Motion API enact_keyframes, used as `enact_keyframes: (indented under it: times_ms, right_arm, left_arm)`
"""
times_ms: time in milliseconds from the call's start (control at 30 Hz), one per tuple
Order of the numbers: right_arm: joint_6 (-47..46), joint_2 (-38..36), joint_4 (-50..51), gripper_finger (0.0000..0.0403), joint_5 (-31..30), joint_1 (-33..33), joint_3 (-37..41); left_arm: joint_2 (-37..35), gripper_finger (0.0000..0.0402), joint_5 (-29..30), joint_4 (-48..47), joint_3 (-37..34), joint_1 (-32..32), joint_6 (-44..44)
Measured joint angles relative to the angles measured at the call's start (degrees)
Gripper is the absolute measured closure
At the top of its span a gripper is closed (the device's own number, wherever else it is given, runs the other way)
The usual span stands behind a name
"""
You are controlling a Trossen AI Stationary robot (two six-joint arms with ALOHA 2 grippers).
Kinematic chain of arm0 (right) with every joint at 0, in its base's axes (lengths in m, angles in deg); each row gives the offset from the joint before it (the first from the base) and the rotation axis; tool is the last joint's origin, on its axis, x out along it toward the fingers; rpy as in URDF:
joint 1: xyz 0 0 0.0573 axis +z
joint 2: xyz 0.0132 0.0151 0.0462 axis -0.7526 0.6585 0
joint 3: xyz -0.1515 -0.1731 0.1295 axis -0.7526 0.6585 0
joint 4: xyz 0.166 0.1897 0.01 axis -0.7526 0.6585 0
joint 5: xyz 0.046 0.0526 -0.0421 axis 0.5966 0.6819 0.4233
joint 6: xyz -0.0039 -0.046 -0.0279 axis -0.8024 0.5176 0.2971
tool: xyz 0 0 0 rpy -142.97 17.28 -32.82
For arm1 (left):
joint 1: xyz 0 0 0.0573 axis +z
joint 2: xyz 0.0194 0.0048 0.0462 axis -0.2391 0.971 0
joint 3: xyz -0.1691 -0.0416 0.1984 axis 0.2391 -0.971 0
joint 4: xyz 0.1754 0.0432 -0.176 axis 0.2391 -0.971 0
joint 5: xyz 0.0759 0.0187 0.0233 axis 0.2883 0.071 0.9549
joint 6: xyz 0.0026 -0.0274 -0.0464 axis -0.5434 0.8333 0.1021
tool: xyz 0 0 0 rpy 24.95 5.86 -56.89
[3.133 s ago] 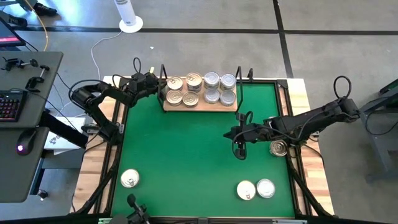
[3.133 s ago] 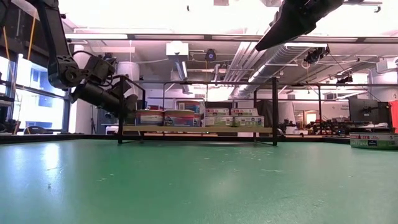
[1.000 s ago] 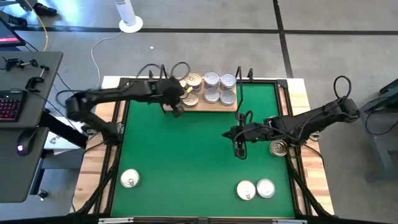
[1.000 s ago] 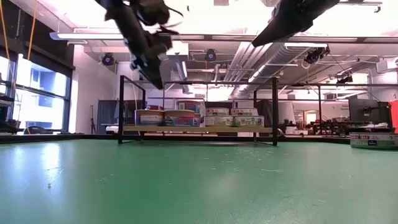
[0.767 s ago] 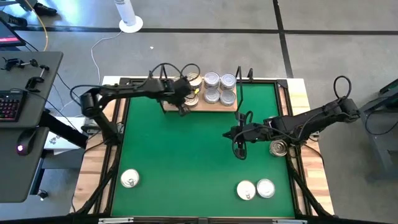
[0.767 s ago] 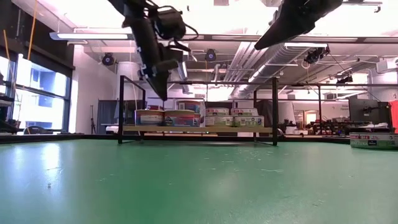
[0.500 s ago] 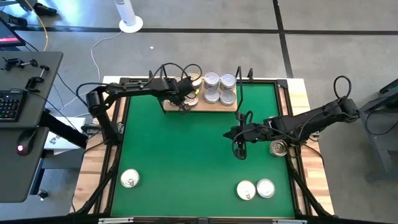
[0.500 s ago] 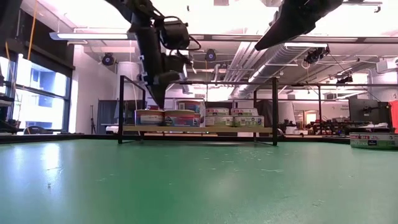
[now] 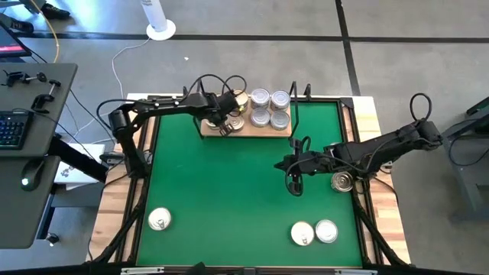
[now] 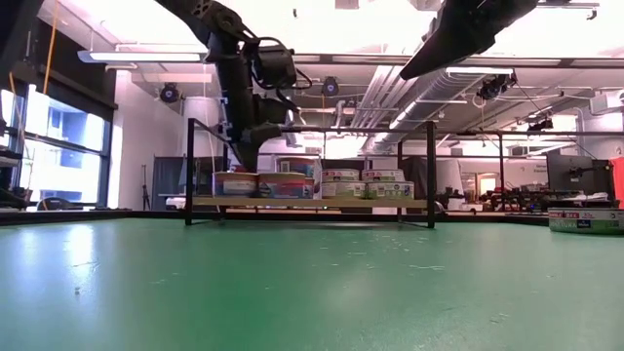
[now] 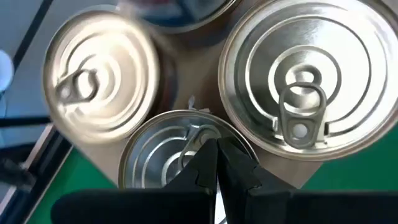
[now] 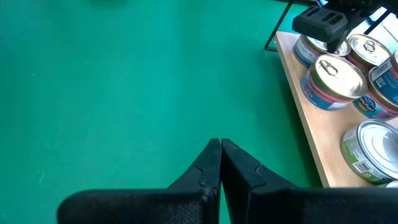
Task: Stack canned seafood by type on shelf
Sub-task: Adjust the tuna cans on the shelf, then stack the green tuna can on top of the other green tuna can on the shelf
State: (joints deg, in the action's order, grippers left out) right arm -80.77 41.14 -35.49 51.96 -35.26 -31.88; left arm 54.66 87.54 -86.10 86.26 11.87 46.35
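Several cans of seafood stand in rows on the tan shelf at the mat's far edge; the low view shows the shelf too. My left gripper is shut and points steeply down over the shelf's near-left can, its tips right at the can's pull-tab lid. In the low view the left gripper hangs just above that can. My right gripper hovers shut above the mat's right half, holding nothing, as its wrist view shows. My left gripper comes down on the near-left can's lid beside the pull tab with shut fingers, slanting from above. I cannot tell whether the tips touch the lid or stop just short of it. The can stands upright on the shelf board.
Loose cans lie on the green mat: one near left, two near right, one under the right arm. Black uprights stand at the shelf's ends. A desk with a keyboard is at the left.
My left gripper, staying shut, has moved toward the table's right and near edge to the shelf's near-left can, tipping to point more steeply down. The cans on the shelf have not shifted.
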Motion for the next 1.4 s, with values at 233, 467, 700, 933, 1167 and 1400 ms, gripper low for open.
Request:
enact_keyframes:
  times_ms: [233, 467, 700, 933, 1167, 1400]
  right_arm:
    - [-0.02, 0.00, 0.19, 0.0402, 0.00, 0.00, -0.01]
    - [-0.02, 0.00, 0.22, 0.0402, 0.00, 0.00, 0.01]
    - [0.04, 3.25, -3.66, 0.0402, 0.21, -1.96, -0.01]
    - [4.38, 13.12, -15.04, 0.0402, 0.68, -6.61, -0.01]
    - [8.38, 24.29, -32.30, 0.0402, 6.37, -6.14, -0.01]
    - [9.39, 30.10, -39.84, 0.0402, 2.12, -3.46, 0.01]
  left_arm:
    - [0.43, 0.0401, -2.00, 4.01, 0.00, -0.47, -0.75]
    - [-0.06, 0.0402, -0.72, 2.77, -0.07, -0.49, -0.77]
    - [-4.77, 0.0402, -0.30, 0.61, -0.22, -2.32, -0.27]
    - [-13.57, 0.0402, 1.59, 0.55, -0.20, -7.47, -1.23]
    - [-24.22, 0.0402, 7.16, -8.36, -0.15, -21.70, 0.76]
    - [-26.64, 0.0402, 13.79, -17.00, -0.11, -45.97, 23.00]
